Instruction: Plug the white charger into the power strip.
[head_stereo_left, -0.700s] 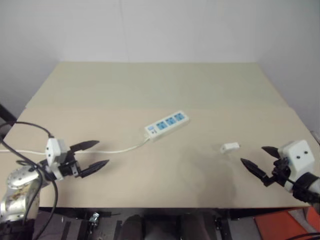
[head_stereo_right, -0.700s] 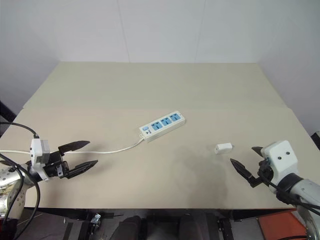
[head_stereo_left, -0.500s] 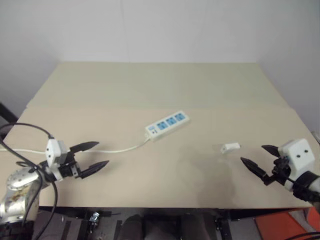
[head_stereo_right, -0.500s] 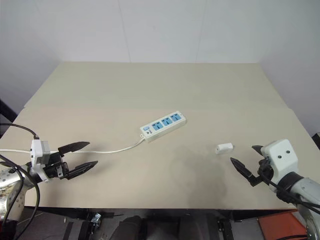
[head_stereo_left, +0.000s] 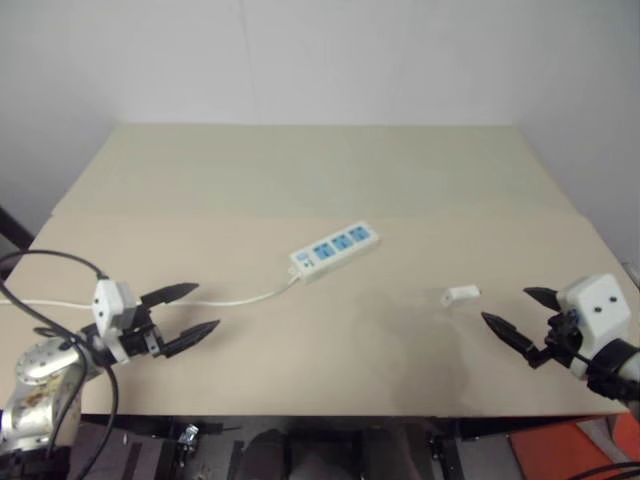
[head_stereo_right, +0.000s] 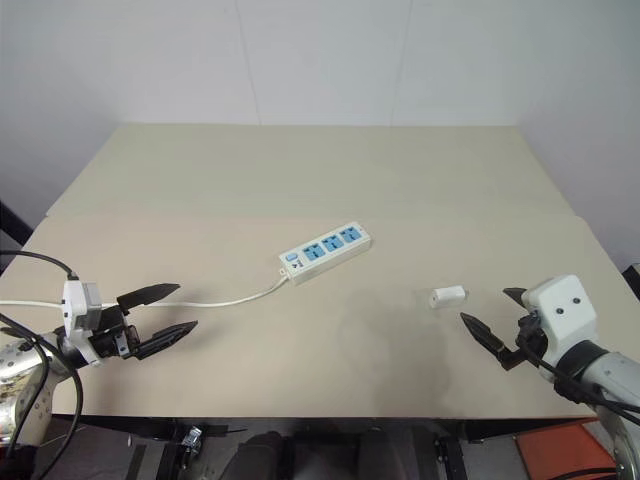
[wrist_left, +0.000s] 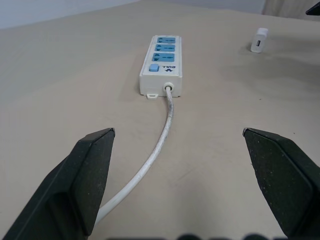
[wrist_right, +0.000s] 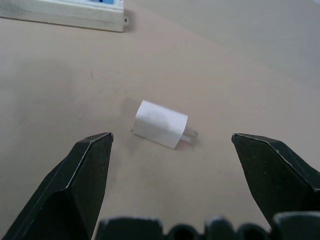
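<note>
White charger (head_stereo_right: 447, 296) lies on its side on the beige table (head_stereo_right: 330, 190), right of centre, just far-left of the right gripper (head_stereo_right: 496, 322), whose fingers are spread wide and hold nothing. Power strip (head_stereo_right: 324, 252) sits mid-table, angled, well apart from the charger, bare tabletop between them; its thin white cord (head_stereo_right: 235, 298) runs left past the left gripper (head_stereo_right: 166, 313), fingers also spread and empty. Blue sockets all vacant.
</note>
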